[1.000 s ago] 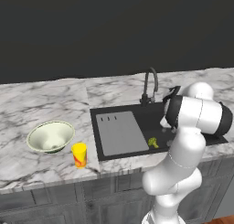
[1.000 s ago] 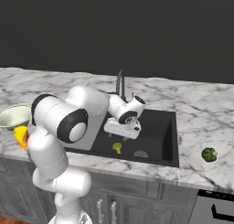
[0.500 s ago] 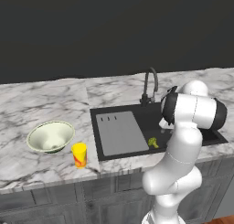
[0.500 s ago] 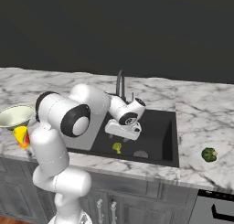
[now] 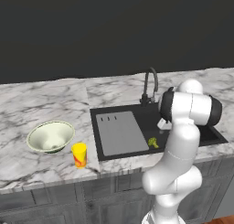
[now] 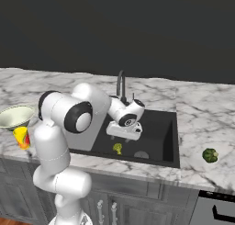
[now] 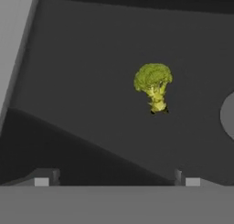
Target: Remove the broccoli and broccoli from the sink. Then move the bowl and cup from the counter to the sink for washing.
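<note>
**Operator:** Yellowish-green broccoli floret (image 7: 153,85): it lies on the floor of the black sink (image 6: 165,127), near the front wall, just beside the round drain (image 6: 141,154) and clear of the grey panel (image 5: 119,132). The darker floret (image 6: 210,155) sits on the marble counter (image 6: 202,109), right of the sink, near the front edge. I judge the removal not yet done and neither floret in hand.

**Supervisor:** Gripper status?

**Operator:** The gripper (image 6: 125,133) hangs over the basin with its jaws spread wide and nothing between them. In the hand view the floret is ahead of the fingertips (image 7: 42,181), not between them, and apart from them.

**Supervisor:** Next move?

**Operator:** My estimate: I advance and lower the hand until the jaws straddle the floret's crown, then close. The piece is small and lies tilted, so centring matters. The bowl (image 5: 50,136) and yellow cup (image 5: 79,154) wait near the counter's front edge, left of the sink, untouched.
</note>
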